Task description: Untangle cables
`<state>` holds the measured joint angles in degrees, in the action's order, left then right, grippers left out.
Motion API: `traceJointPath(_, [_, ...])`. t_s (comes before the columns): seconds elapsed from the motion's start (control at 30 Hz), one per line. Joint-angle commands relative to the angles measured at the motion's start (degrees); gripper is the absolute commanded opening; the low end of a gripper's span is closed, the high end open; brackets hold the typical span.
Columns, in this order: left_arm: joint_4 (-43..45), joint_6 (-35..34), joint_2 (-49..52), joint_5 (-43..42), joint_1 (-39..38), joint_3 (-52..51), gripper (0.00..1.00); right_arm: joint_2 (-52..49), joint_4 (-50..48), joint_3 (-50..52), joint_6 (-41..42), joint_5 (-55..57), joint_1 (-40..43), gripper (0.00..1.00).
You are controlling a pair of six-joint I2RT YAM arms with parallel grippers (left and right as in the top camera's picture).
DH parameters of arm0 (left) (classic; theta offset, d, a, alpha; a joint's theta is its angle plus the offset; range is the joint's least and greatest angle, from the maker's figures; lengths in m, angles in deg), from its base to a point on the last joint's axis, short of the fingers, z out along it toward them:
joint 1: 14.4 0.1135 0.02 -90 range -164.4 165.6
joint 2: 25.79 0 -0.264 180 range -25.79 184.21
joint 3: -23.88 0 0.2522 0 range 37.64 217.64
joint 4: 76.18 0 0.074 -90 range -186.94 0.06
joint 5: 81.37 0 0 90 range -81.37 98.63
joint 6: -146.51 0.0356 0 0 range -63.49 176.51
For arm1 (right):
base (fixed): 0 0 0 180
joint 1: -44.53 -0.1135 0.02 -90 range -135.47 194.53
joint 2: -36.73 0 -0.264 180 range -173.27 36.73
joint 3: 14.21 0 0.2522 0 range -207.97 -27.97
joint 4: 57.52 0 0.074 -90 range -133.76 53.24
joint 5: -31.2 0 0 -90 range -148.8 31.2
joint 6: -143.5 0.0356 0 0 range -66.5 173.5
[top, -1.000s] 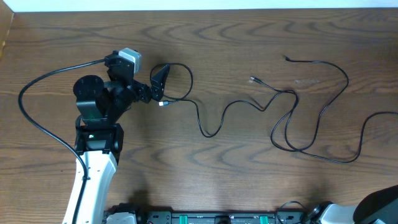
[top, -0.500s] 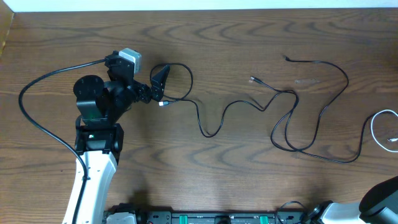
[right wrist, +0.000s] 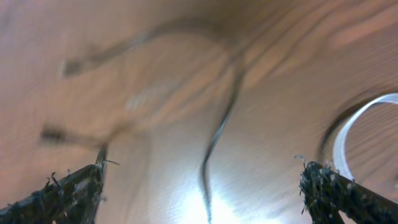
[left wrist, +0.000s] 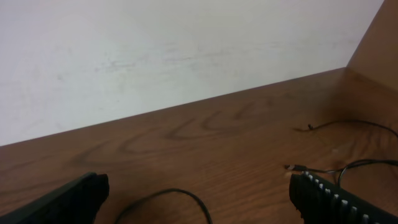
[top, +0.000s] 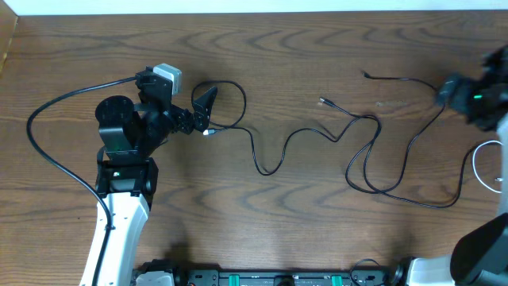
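1. Black cables (top: 373,151) cross each other on the wooden table (top: 278,48), at about 3 o'clock from the middle of the overhead view. I judge this crossing to be the main work that is left.
2. One black strand runs from there toward 9 o'clock and ends in a loop just beside my left claw (top: 203,110), well apart from the crossing.
3. At the 3 o'clock edge lies the white cable (top: 476,163). It lies against a black strand, but I think it is already freed. By my estimate the task is partly done, not finished.
4. My left claw has its fingers wide apart and holds nothing. In its wrist view a thin black strand lies on the wood low between them.
5. My right claw (right wrist: 202,186) is also spread wide and empty. It hangs near 2 o'clock, over the far bend of a black cable.
6. Some things are hard to make out:
   - The right wrist view is smeared, so the plugs there are only dark spots.
   - The overhead view shows my right claw as a blur.
   - Part of the white cable is cut off by the frame edge and my right arm.
   - At the crossing I cannot tell which strand lies on top, or which plug belongs to which cable.
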<state>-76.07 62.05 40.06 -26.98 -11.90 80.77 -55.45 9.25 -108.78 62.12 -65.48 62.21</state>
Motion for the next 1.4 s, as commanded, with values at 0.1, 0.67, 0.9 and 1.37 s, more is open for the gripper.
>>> traceJointPath(0.1, [-0.98,-0.5,0.02,0.52,-0.07,0.28,0.98,0.79,5.01,1.33,10.36,7.39,-9.9,0.99])
traceJointPath(0.67, [-3.37,-0.5,0.04,3.58,-0.07,0.28,0.98,0.79,-3.1,12.48,28.24,22.34,-33.44,0.96])
traceJointPath(0.9, [-3.37,-0.5,0.04,3.56,-0.07,0.26,0.98,0.76,-9.38,20.13,29.7,22.84,-34.27,0.66])
traceJointPath(1.37, [-3.39,-0.5,0.04,3.54,-0.07,0.28,0.98,0.79,-32.76,17.2,14.05,12.28,-36.92,0.01])
